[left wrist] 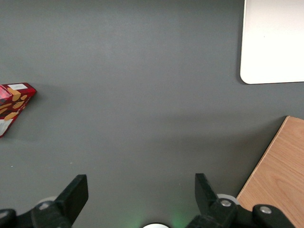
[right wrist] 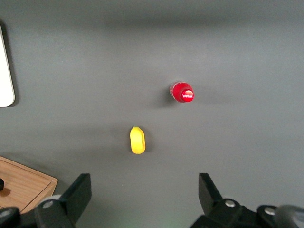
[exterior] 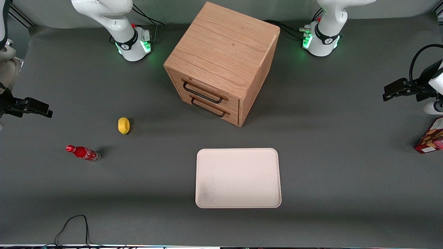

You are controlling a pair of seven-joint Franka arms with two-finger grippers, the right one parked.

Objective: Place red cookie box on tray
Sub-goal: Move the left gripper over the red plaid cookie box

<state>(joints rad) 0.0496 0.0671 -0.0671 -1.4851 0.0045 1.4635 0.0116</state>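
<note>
Hand (left wrist: 137, 194) w/ fingers spread, empty, above bare worktop (exterior: 332, 145). Red cookie box (exterior: 431, 136) at working arm's end, well apart from tray (exterior: 238, 204). Risk: box near edge, clumsy grasp could knock it off.

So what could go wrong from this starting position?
1. The red cookie box stands at the working arm's end of the table, cut off by the front view's edge; a grasp there may be awkward, and the upright box could tip.
2. The open gripper hangs above bare table, away from the box, so a misjudged approach could knock it.
3. Carrying it to the tray, the arm could pass close to the wooden drawer cabinet.
</note>
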